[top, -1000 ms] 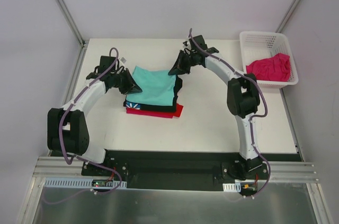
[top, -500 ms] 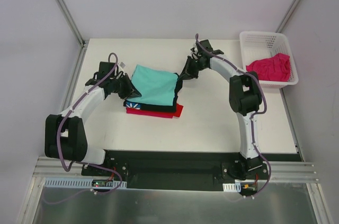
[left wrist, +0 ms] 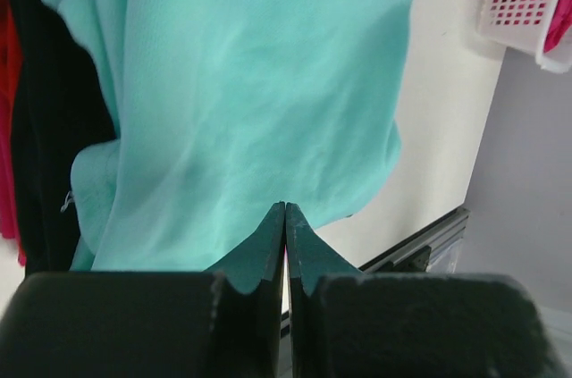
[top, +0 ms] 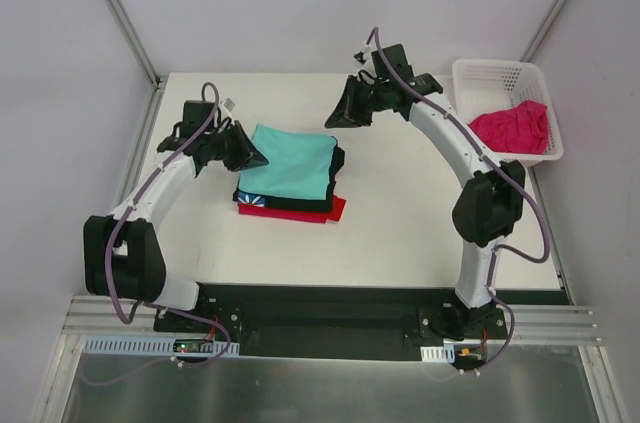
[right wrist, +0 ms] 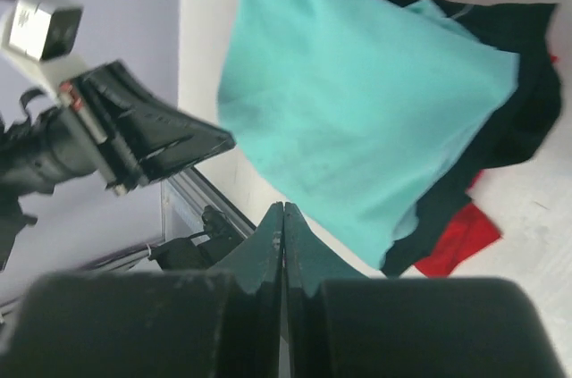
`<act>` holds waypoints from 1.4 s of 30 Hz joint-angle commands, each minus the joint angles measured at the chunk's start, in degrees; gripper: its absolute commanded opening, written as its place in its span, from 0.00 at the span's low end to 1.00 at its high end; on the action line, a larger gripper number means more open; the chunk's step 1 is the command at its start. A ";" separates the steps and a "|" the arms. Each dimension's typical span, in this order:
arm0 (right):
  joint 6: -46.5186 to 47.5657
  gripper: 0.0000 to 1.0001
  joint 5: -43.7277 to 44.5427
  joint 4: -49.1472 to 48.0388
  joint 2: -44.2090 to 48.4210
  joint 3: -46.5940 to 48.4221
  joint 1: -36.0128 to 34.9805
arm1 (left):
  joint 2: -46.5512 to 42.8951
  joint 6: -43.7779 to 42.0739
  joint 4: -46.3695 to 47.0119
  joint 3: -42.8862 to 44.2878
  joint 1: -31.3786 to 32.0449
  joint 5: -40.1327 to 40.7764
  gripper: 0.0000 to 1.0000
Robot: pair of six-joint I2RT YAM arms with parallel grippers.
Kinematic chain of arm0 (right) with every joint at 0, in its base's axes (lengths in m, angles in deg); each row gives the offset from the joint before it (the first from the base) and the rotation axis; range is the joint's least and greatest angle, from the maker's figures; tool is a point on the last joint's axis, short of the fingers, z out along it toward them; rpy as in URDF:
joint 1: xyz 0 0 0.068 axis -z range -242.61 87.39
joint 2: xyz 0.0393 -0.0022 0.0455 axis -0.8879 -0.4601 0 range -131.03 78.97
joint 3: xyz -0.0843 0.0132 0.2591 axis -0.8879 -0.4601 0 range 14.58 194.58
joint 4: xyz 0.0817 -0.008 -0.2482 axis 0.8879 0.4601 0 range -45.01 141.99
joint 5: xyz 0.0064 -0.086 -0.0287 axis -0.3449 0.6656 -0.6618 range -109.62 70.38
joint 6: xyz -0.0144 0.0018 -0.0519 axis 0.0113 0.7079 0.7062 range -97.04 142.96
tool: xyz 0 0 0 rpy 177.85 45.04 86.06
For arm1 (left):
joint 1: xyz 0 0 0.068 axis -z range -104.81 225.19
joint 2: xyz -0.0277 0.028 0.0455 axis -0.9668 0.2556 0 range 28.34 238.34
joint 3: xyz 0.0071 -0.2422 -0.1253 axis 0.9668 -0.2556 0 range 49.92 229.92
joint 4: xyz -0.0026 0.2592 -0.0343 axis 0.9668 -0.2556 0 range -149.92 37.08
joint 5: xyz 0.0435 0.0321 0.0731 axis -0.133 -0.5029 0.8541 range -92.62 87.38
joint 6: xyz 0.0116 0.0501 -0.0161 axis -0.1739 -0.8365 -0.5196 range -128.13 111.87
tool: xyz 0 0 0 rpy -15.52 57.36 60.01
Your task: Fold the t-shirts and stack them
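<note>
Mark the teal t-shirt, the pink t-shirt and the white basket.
teal t-shirt (top: 292,161): top external view, middle of its folded top face.
pink t-shirt (top: 510,128): top external view, centre of the bunched cloth.
white basket (top: 495,73): top external view, its far wall.

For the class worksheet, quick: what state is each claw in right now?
Left claw: closed, holding nothing.
Right claw: closed, holding nothing.

The left claw (top: 250,155) is closed and empty, pointing rightward. The right claw (top: 335,119), likewise pinched together, points leftward, farther from the bases.
</note>
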 commanded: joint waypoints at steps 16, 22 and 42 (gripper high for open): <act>-2.51 0.01 0.50 -8.38 3.43 -14.24 -6.80 | 26.80 -2.14 -3.29 27.72 -0.37 -2.64 0.00; -2.78 0.01 -0.03 -10.31 2.90 -18.61 -8.29 | 30.84 -3.01 -3.29 28.43 -0.37 -1.94 0.00; -1.02 0.01 5.41 -10.42 15.20 -37.80 -12.78 | 30.77 -7.06 -10.58 36.42 -3.89 -0.62 0.00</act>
